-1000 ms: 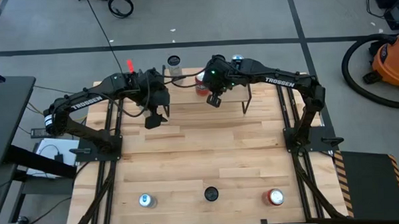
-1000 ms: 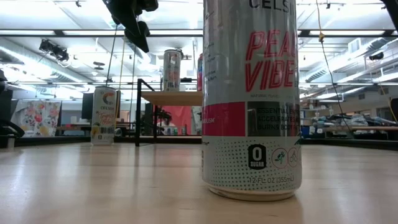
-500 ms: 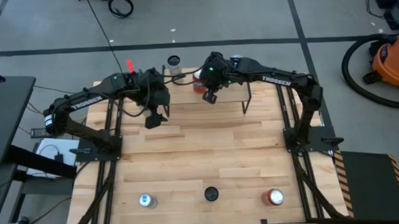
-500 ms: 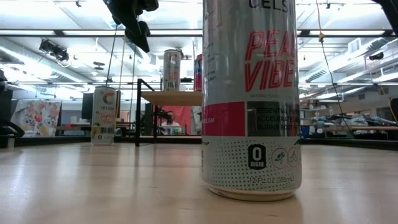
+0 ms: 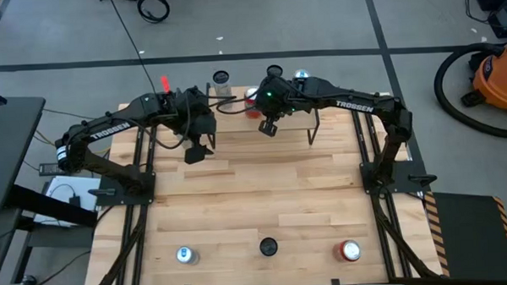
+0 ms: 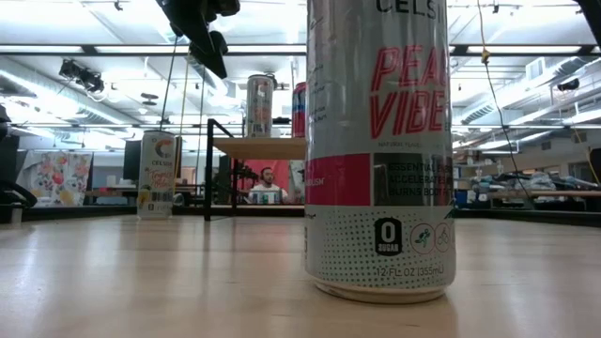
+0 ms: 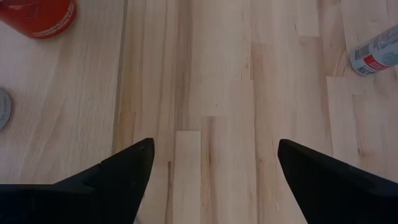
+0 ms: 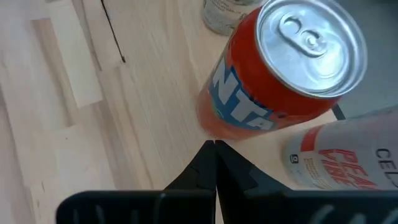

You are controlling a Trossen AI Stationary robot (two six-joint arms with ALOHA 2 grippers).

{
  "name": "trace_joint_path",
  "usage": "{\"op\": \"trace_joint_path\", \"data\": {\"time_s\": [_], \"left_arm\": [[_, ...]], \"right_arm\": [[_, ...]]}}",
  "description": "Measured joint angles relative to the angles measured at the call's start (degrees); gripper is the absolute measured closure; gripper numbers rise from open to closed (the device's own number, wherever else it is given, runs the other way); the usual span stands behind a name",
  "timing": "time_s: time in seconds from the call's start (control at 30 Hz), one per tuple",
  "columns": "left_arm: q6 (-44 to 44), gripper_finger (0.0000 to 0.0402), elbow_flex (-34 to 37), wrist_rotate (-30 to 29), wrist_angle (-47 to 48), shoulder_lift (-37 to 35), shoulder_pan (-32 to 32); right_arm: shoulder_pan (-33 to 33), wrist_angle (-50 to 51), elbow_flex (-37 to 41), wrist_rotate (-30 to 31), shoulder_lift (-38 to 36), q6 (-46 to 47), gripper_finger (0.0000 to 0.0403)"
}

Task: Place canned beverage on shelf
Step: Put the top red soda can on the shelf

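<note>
While the orange can (image 8: 273,81) is standing upright on the shelf (image 6: 268,147), near the middle of its top board, the right gripper (image 8: 214,146) is hanging just beside the can's base with its fingers pressed together on nothing; the can looks placed, and the step in hand is judged to be getting clear. That arm should be drawing straight back and up, keeping its closed tips off the orange can and the white can (image 8: 348,155) close beside it, since a nudge could topple either. The left gripper (image 5: 197,151) is idling over the table (image 5: 264,201), fingers spread and empty.
</note>
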State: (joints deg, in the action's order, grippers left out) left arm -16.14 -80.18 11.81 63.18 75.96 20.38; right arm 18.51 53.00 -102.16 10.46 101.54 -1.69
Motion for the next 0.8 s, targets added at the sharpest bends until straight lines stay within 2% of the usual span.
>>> {"op": "trace_joint_path", "data": {"time_s": [0.47, 0.8], "left_arm": [[-0.2, 0.0049, 0.0, 0.0, -1.1, 0.0, -0.2], [-4.5, 0.0049, 0.0, 0.1, -20.3, 2.3, -3.1]], "right_arm": [[-3.0, 0.0, -2.7, 2.0, -0.6, 0.6, 0.0398], [-7.9, 2.4, -2.9, 9.2, -8.5, 1.7, 0.0398]]}}
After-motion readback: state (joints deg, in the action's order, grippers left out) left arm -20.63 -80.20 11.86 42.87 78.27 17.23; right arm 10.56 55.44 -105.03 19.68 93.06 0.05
